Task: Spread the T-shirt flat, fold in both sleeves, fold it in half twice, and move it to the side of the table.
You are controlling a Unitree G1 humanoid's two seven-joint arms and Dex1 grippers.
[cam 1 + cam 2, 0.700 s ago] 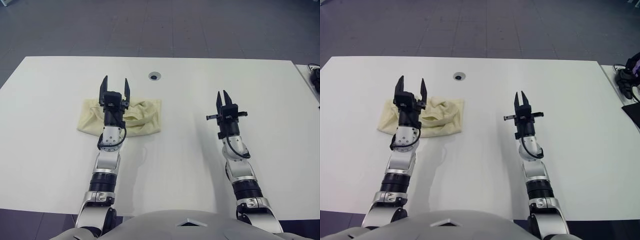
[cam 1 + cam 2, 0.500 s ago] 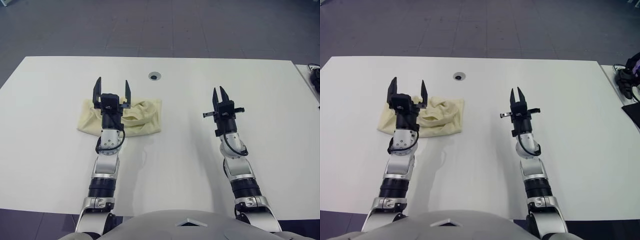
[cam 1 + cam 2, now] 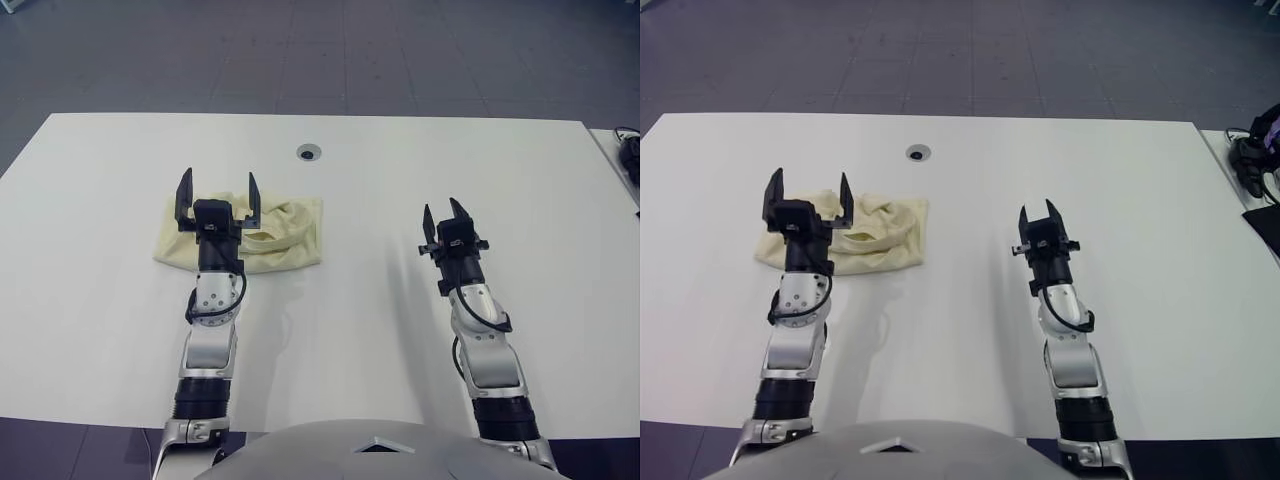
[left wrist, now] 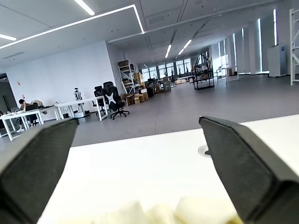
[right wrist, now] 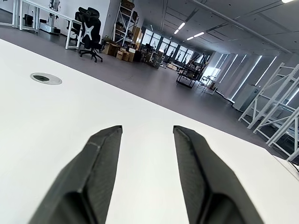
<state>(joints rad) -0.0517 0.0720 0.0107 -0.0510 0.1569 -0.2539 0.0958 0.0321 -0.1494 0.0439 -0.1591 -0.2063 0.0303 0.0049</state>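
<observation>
Taking twelve o'clock as straight ahead of me across the white bench [image 3: 400, 160], the T-shirt [image 3: 270, 235] lies at about eleven o'clock, on the left half of the bench. It is a cream, crumpled bundle, roughly oblong, with creases and a puckered fold near its middle. It sits well in from the bench's edges.

My left pincer [image 3: 219, 185] stands over the left part of the T-shirt, its fingers [image 4: 243, 163] spread wide apart and pointing toward twelve o'clock, with nothing between them. In the left wrist view the cream cloth shows low down, under the gap. I cannot tell whether any part of the pincer touches the fabric.

My right pincer [image 3: 442, 212] is at about one o'clock, over bare bench, well apart from the T-shirt. Its fingers are parted by a narrow gap and hold nothing.

A round cable port [image 3: 309, 152] is set into the bench at twelve o'clock, beyond the T-shirt's far right corner and apart from it. Some dark gear with cables [image 3: 1252, 150] sits off the bench at about two o'clock.
</observation>
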